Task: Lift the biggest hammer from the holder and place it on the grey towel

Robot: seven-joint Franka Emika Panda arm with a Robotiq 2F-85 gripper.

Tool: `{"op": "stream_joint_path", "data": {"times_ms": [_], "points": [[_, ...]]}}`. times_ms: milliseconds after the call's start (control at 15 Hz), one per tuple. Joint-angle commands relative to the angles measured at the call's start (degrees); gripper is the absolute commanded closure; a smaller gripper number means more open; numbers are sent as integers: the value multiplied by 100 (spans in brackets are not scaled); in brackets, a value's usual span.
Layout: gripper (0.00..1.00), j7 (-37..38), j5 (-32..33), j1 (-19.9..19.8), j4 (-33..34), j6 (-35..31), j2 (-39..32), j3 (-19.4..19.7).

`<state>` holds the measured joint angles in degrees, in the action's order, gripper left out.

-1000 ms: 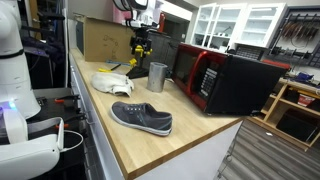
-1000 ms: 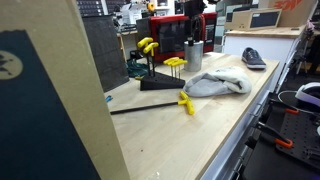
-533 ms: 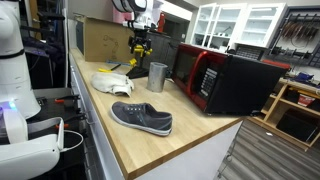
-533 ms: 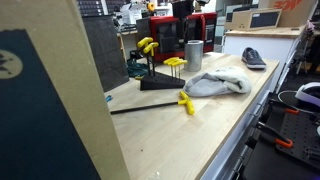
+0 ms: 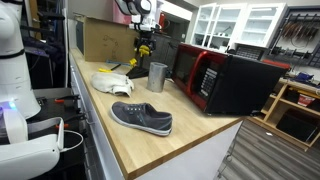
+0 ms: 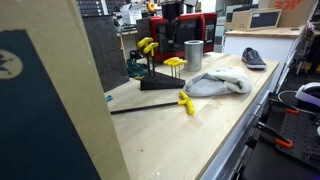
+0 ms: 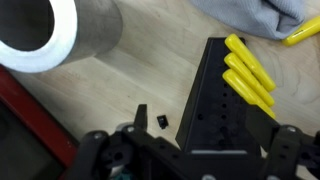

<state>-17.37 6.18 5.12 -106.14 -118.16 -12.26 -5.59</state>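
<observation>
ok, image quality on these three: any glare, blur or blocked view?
Wrist view: the metal cup glares near white at its rim, the tool at the bottom is dark and soft. In an exterior view a close blurred panel blocks the picture's left side. In an exterior view the shoe is evenly lit.

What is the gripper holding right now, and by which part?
Nothing. The gripper is open above the black holder; the yellow T-handle hex keys sit untouched in it.

In the wrist view, the towel (image 7: pixel 255 15) and cup (image 7: pixel 45 40) beyond the holder (image 7: pixel 215 110) are cut off at the top edge, and the gripper (image 7: pixel 190 152) is blurred.
</observation>
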Motion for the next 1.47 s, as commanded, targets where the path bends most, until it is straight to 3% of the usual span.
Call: {"op": "stream_joint_path", "data": {"times_ms": [0,600,1067,1400], "points": [[0,-615,8,-22,520,95,-186,-107],[0,-480,4,-22,341,18,-134,-93],[0,-914,-453,33,561,47,-245,-396],[0,-1402,-333,73,803,252,-155,-497]]}}
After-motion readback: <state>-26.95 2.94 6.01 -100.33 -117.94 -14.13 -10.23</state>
